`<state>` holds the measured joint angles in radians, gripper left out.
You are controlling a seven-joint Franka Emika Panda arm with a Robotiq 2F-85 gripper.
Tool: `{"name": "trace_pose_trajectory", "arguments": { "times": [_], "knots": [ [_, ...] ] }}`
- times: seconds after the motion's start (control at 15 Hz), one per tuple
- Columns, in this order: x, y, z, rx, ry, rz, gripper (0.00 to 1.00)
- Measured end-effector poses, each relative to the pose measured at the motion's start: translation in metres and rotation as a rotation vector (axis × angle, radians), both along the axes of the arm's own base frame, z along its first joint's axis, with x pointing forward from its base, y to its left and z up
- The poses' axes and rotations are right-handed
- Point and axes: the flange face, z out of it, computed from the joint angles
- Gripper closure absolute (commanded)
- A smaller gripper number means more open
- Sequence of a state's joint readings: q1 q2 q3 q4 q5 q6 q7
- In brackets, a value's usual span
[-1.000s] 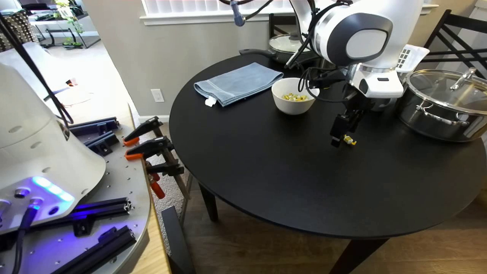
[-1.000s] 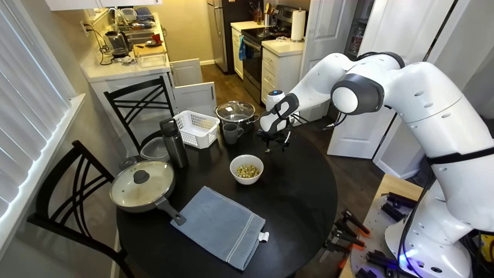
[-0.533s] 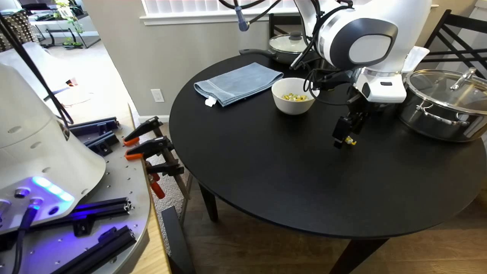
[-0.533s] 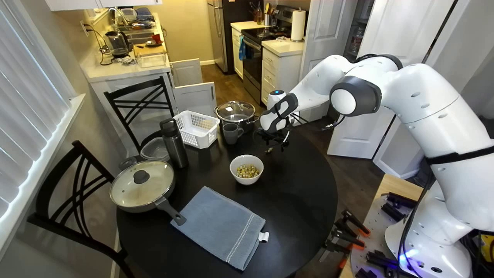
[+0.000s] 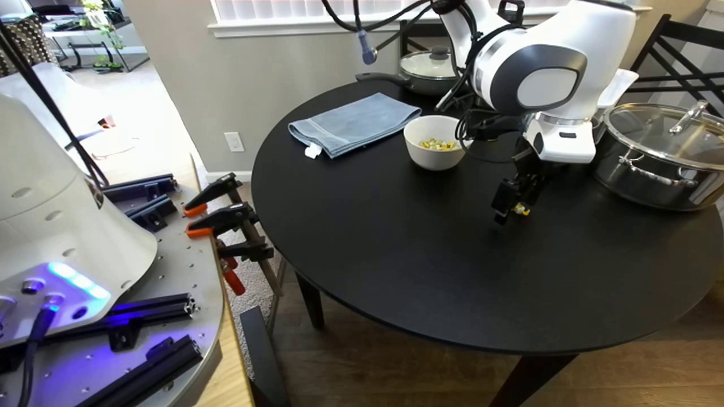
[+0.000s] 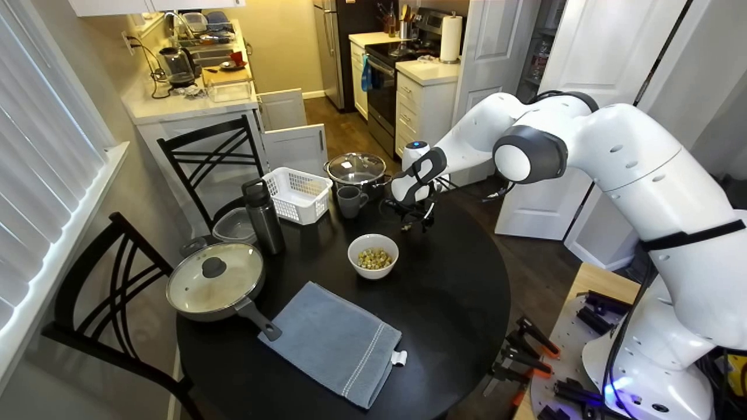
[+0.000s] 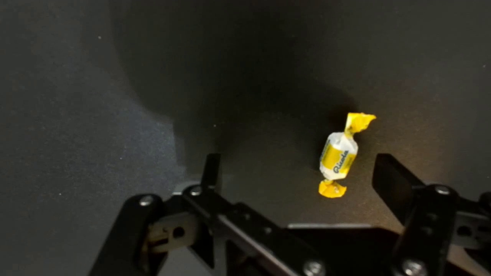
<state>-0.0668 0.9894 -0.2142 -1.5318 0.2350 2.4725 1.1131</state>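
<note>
White bent arm [image 6: 592, 137], end effector [image 7: 297, 168] downward above candy [image 7: 338, 156]

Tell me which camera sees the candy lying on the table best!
The wrist view: the candy looks biggest there, its lettering and both twisted yellow ends showing. In both exterior views it's tiny, its lettering too small to read.

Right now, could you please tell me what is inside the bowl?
The bowl holds what look like wrapped candies, yellow and white. The top ones show; anything beneath them is covered.
</note>
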Motion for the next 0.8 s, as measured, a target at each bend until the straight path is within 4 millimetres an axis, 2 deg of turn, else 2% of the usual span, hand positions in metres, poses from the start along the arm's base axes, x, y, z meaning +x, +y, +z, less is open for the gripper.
{"name": "trace_pose_trajectory", "arguments": {
  "times": [0.07,0.2,0.8],
  "knots": [
    [0.002,0.000,-0.003,-0.001,-0.001,-0.003,0.26],
    [0.005,0.002,-0.007,0.000,-0.004,-0.001,0.31],
    [0.018,0.003,0.001,0.003,-0.034,0.003,0.89]
  ]
}}
